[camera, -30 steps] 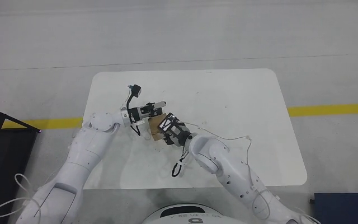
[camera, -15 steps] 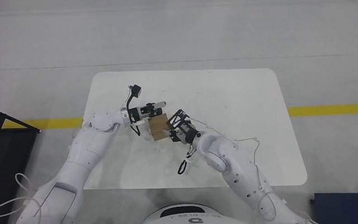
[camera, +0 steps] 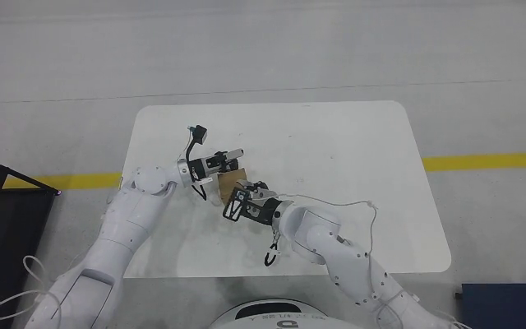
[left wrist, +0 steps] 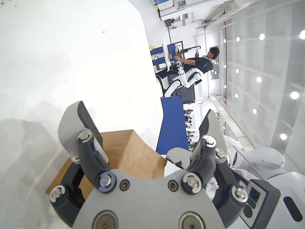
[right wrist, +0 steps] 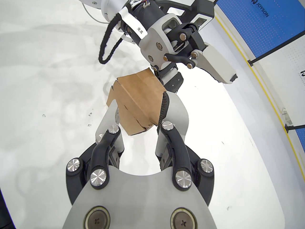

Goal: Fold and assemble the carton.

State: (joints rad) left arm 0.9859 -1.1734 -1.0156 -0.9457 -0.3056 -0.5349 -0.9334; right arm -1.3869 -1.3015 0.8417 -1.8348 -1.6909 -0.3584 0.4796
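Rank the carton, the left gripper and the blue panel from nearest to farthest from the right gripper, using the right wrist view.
1. carton, between the fingers of the right gripper.
2. left gripper, just beyond, at the carton's far edge.
3. blue panel, farthest, standing off the table.

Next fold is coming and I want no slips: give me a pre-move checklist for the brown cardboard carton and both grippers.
1. The brown cardboard carton sits on the white table, well inside its edges: ok.
2. The left gripper is open: ok.
3. The right gripper straddles the carton's corner: ok.
4. Its hold is firm: cannot tell.
5. The grippers clear each other: cannot tell, they are very close at the carton.
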